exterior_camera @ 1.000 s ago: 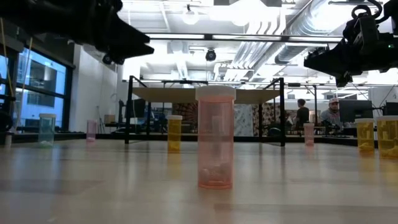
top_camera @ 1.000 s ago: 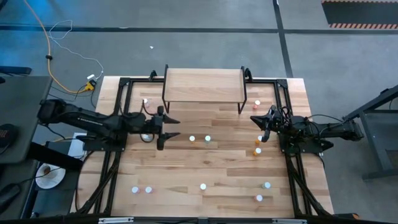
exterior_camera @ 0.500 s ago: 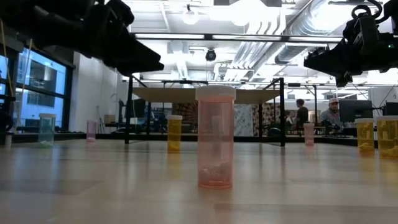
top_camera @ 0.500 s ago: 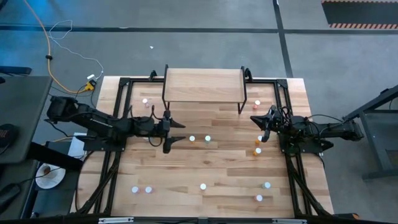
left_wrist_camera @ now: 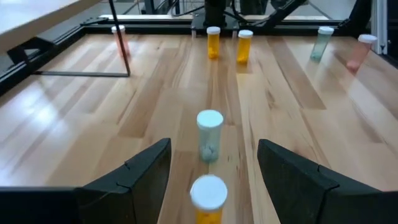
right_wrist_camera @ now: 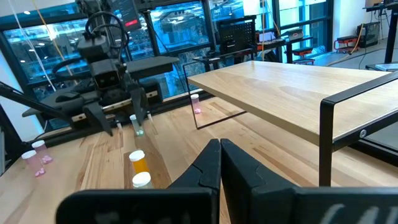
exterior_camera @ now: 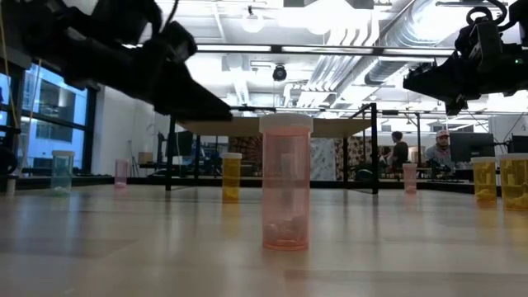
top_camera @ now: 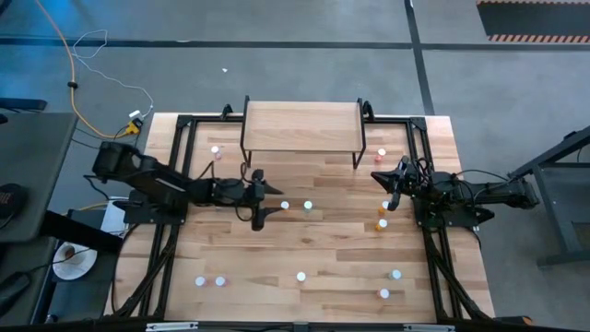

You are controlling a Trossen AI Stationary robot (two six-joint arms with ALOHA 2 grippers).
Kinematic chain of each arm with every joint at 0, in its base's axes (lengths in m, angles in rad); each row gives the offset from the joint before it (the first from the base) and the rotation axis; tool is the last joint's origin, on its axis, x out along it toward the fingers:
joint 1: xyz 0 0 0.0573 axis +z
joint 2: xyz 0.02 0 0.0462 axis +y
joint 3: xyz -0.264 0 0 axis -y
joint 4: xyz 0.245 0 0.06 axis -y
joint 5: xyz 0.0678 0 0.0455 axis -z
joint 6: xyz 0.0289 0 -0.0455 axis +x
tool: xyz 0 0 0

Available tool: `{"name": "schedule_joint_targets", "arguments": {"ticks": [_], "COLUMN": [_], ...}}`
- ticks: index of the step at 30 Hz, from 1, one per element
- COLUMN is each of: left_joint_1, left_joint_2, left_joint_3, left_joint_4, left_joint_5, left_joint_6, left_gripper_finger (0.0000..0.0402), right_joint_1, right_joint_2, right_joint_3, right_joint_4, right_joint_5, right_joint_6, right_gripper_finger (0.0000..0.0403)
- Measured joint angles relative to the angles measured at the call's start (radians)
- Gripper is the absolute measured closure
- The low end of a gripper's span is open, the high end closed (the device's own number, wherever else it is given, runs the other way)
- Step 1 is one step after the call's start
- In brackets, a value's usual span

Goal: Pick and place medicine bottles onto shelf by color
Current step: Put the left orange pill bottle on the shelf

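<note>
My left gripper (top_camera: 266, 201) (left_wrist_camera: 213, 149) is open above the table's middle, slanting down toward the table's right. An orange medicine bottle (left_wrist_camera: 208, 200) (top_camera: 284, 206) stands upright just ahead of it, showing between the two fingers without touching them. A teal bottle (left_wrist_camera: 209, 134) (top_camera: 307, 205) stands right behind the orange one. The shelf (top_camera: 302, 127) stands on black legs at the far middle. My right gripper (top_camera: 391, 190) (right_wrist_camera: 219, 163) waits shut at the right side, above the table.
Bottles stand scattered: two orange (top_camera: 382, 218) by the right arm, pink ones (top_camera: 218, 153) (top_camera: 380, 156) at either end of the shelf, and several along the near edge (top_camera: 209, 280) (top_camera: 300, 276) (top_camera: 390, 283). Black frame rails (top_camera: 180, 166) run along both sides.
My left gripper has moved toward the table's right edge and sunk lower, closing in on the orange bottle while tipping a little further down. Its fingers have stayed open. No bottle has moved.
</note>
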Motion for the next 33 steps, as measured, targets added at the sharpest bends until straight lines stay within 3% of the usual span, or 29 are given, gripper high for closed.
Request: {"name": "schedule_joint_targets", "arguments": {"ticks": [6, 33], "left_joint_1": [0.000, 0.000], "left_joint_2": [0.076, 0.201], "left_joint_3": [0.041, 0.045], "left_joint_4": [-0.007, -0.008], "left_joint_5": [-0.001, -0.028], "left_joint_6": [0.013, -0.030], "left_gripper_finger": [0.0170, 0.0170], "right_joint_1": [0.000, 0.000], "right_joint_2": [0.000, 0.000], "right_joint_3": [0.000, 0.000], "right_joint_4": [0.000, 0.000], "right_joint_5": [0.000, 0.000], "right_joint_6": [0.000, 0.000], "right_gripper_finger": [0.0402, 0.0402]}}
